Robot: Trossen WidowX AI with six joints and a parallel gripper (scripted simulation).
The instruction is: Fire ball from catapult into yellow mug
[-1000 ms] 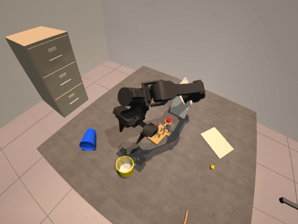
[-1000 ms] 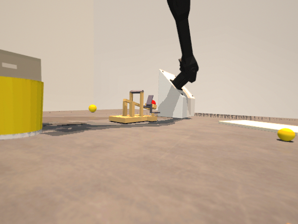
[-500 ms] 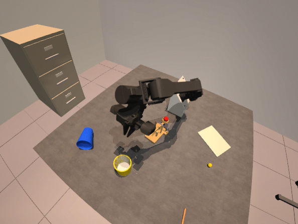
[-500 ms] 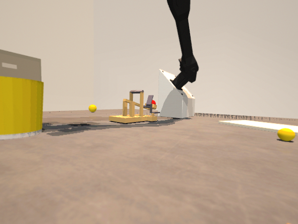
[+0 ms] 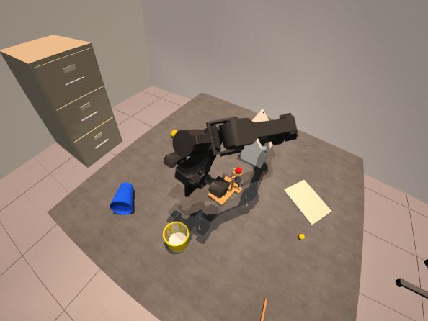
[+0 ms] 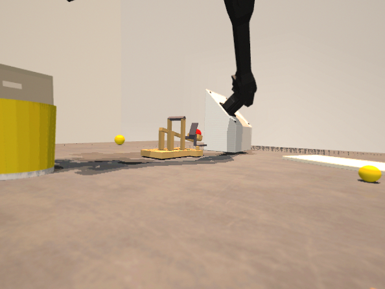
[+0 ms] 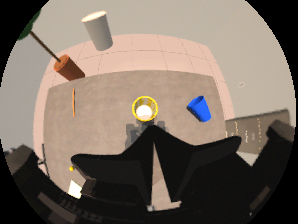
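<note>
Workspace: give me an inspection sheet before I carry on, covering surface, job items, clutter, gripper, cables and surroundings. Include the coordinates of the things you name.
Surface: gray-brown mottled tabletop (image 5: pixel 230 273) (image 6: pixel 194 227), shadows across it.
Catapult (image 5: pixel 223 199) (image 6: pixel 162 153): upright on its base.
Red ball (image 5: pixel 238 170) (image 6: pixel 198 132): in the catapult's cup.
Yellow mug (image 5: pixel 176 246) (image 6: pixel 27 136): upright, no ball visible inside.
Clutter: blue cup (image 5: pixel 123 197) (image 7: pixel 201 109) on its side; two yellow balls; cream rectangle (image 5: pixel 308 201); orange stick (image 5: pixel 264 310) (image 7: pixel 74 102).
Gripper (image 7: pixel 152 128): shut, nothing held, above the tabletop.
Cables: nothing seen.
Surroundings: filing cabinet (image 5: pixel 83 104), tiled floor (image 5: pixel 27 248), plain walls.
</note>
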